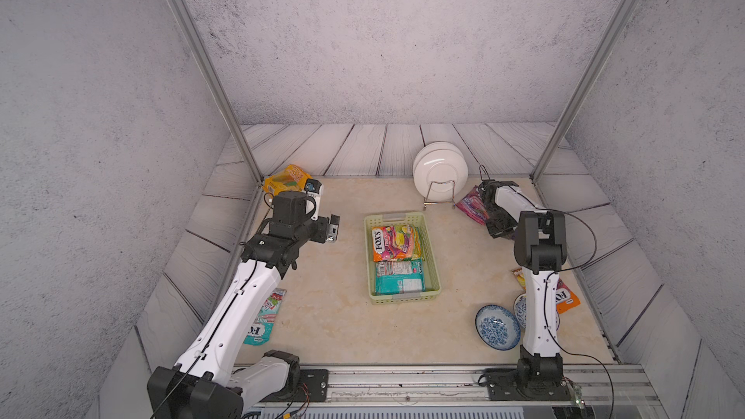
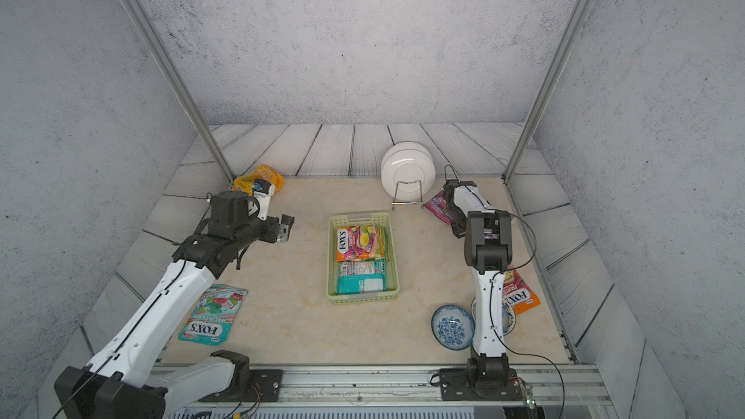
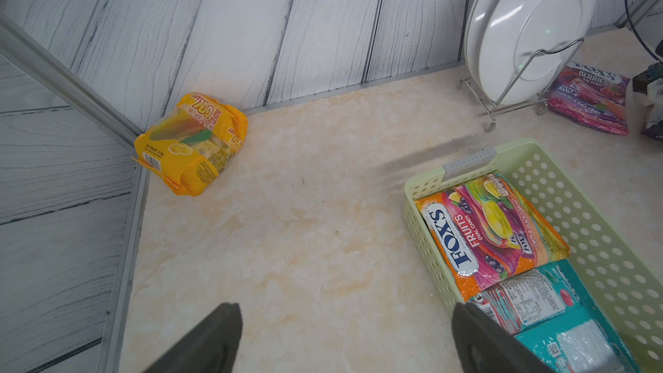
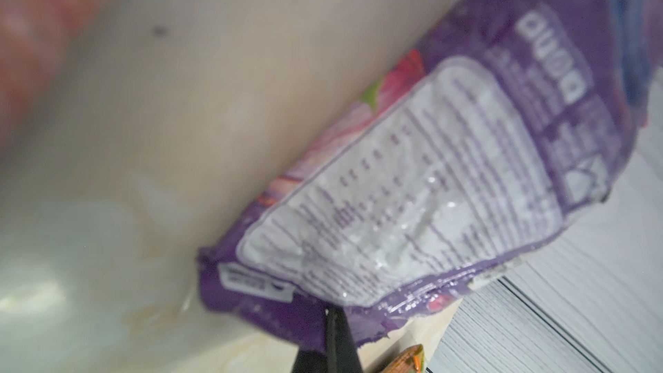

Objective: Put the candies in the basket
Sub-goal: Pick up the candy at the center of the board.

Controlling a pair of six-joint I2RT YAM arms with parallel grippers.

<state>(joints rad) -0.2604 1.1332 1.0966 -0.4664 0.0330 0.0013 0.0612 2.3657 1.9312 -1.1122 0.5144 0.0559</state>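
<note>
1. My right gripper (image 4: 335, 312) pinches the end seam of a purple glossy plastic candy packet (image 4: 430, 181), fingers closed flat on the film. The packet's white printed back faces the wrist camera. I cannot tell whether it is clear of the table.
2. The bite looks thin, right at the seam. To carry well, I judge, I should lift straight up, swing slowly so the slick film does not slide out, and clear the rim before I release.
3. In both top views, with 12 o'clock at the back wall, the pale yellow-green perforated plastic basket (image 1: 433, 259) lies near, at about 8 o'clock from those fingers. An orange-pink packet (image 1: 397, 241) and a teal packet (image 1: 399, 278) already lie inside.
4. My left gripper (image 3: 344, 335) hangs empty, fingers wide apart, near the basket's 9 o'clock side.
5. Further out, a puffy yellow-orange bag (image 1: 288, 180) sits at 11 o'clock from the left gripper and a teal-and-green packet (image 2: 213, 314) at its 7 o'clock. An orange packet (image 1: 566, 298) lies at 5 o'clock from the right gripper. A purple-pink berries packet (image 3: 588, 102) rests beside the racked white plates (image 1: 439, 165).
</note>
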